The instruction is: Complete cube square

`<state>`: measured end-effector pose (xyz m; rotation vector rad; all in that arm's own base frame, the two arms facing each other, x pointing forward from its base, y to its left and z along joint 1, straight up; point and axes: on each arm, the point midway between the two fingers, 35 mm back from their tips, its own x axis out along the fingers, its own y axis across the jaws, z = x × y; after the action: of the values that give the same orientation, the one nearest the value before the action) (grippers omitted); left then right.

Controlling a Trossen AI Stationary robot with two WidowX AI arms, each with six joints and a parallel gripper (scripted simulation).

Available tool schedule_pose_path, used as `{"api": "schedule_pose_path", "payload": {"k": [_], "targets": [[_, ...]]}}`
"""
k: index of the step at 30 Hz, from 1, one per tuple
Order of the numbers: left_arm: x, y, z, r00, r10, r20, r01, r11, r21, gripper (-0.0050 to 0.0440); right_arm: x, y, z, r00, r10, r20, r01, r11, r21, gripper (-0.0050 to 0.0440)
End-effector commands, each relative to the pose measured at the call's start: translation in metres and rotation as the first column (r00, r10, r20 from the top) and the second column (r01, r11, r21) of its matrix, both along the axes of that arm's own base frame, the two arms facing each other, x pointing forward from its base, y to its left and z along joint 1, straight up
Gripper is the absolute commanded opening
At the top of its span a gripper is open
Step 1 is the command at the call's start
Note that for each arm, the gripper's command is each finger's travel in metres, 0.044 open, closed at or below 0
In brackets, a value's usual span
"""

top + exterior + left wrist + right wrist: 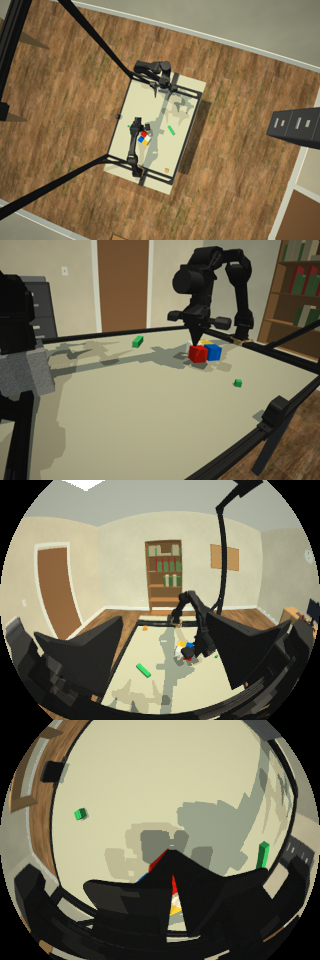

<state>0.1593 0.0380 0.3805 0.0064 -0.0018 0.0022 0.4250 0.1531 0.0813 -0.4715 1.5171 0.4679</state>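
Note:
The red cube point(143, 134) point(197, 354) stands by the corner between the blue cube point(140, 139) point(214, 352) and the white cube point(148, 138) point(189, 345). The yellow cube point(145, 142) point(206, 342) is diagonally opposite. Red looks slightly offset outward; whether its faces are flush is unclear. My right gripper point(195, 344) point(171, 854) is shut and empty, its tips pointing down at or just above red's top edge; contact cannot be told. My left gripper point(162, 97) is open and empty, high at the table's other end.
A green bar point(171, 130) point(137, 341) point(143, 670) lies beyond the white cube. A small green cube point(128, 126) point(238, 383) point(80, 814) lies on the blue cube's side of the table. An orange cube point(166, 170) point(145, 628) lies near a far corner. Black rails edge the table.

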Motion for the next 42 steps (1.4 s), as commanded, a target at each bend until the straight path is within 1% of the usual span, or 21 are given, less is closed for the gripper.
{"api": "schedule_pose_path", "payload": {"k": [1, 3, 5, 6, 7, 12, 16, 17, 25, 27, 33, 35, 42], "targets": [[0.000, 0.000, 0.000, 1.000, -0.002, -0.001, 0.002, 1.000, -0.007, 0.0400, 0.010, -0.012, -0.003, 0.983, 0.184, -0.005, -0.184, 0.983, 0.000, 0.0000], [0.000, 0.000, 0.000, 1.000, -0.002, -0.001, 0.002, 1.000, -0.007, 0.0400, 0.014, -0.018, -0.003, 0.964, 0.267, -0.005, -0.267, 0.964, 0.001, 0.0000], [0.000, 0.000, 0.000, 1.000, -0.002, -0.001, 0.002, 1.000, -0.007, 0.0400, 0.014, -0.018, -0.003, 0.964, 0.267, -0.005, -0.267, 0.964, 0.001, 0.0000], [0.000, 0.000, 0.000, 1.000, -0.002, -0.001, 0.002, 1.000, -0.007, 0.0400, 0.015, -0.021, -0.003, 0.936, 0.352, -0.005, -0.352, 0.936, 0.001, 0.0000], [0.000, 0.000, 0.000, 1.000, -0.002, -0.001, 0.002, 1.000, -0.007, 0.0400, 0.019, -0.026, -0.002, 0.917, 0.398, -0.004, -0.398, 0.917, 0.001, 0.0000], [0.000, 0.000, 0.000, 1.000, -0.002, -0.001, 0.002, 1.000, -0.007, 0.0400, 0.028, -0.042, -0.002, 0.814, 0.581, -0.003, -0.581, 0.814, 0.002, 0.0000], [0.000, 0.000, 0.000, 1.000, -0.002, -0.001, 0.002, 1.000, -0.007, 0.0400, 0.033, -0.051, -0.002, 0.699, 0.715, -0.003, -0.715, 0.699, 0.002, 0.0000], [0.000, 0.000, 0.000, 1.000, -0.002, -0.001, 0.002, 1.000, -0.007, 0.0400, 0.033, -0.052, -0.002, 0.687, 0.727, -0.003, -0.727, 0.687, 0.002, 0.0000], [0.000, 0.000, 0.000, 1.000, -0.002, -0.001, 0.002, 1.000, -0.007, 0.0400, 0.033, -0.052, -0.003, 0.686, 0.728, -0.003, -0.728, 0.686, 0.002, 0.0000], [0.000, 0.000, 0.000, 1.000, -0.002, -0.001, 0.002, 1.000, -0.007, 0.0400, 0.033, -0.052, -0.009, 0.686, 0.728, -0.003, -0.728, 0.686, 0.002, 0.0000], [0.000, 0.000, 0.000, 1.000, -0.002, -0.001, 0.002, 1.000, -0.007, 0.0400, 0.033, -0.052, -0.043, 0.686, 0.728, -0.003, -0.728, 0.686, 0.002, 0.0000], [0.000, 0.000, 0.000, 1.000, -0.002, -0.001, 0.002, 1.000, -0.007, 0.0400, 0.033, -0.052, -0.051, 0.686, 0.728, -0.003, -0.728, 0.686, 0.002, 0.0000], [0.000, 0.000, 0.000, 1.000, -0.002, -0.001, 0.002, 1.000, -0.007, 0.0400, 0.033, -0.052, -0.052, 0.686, 0.728, -0.003, -0.728, 0.686, 0.002, 0.0000]]}}
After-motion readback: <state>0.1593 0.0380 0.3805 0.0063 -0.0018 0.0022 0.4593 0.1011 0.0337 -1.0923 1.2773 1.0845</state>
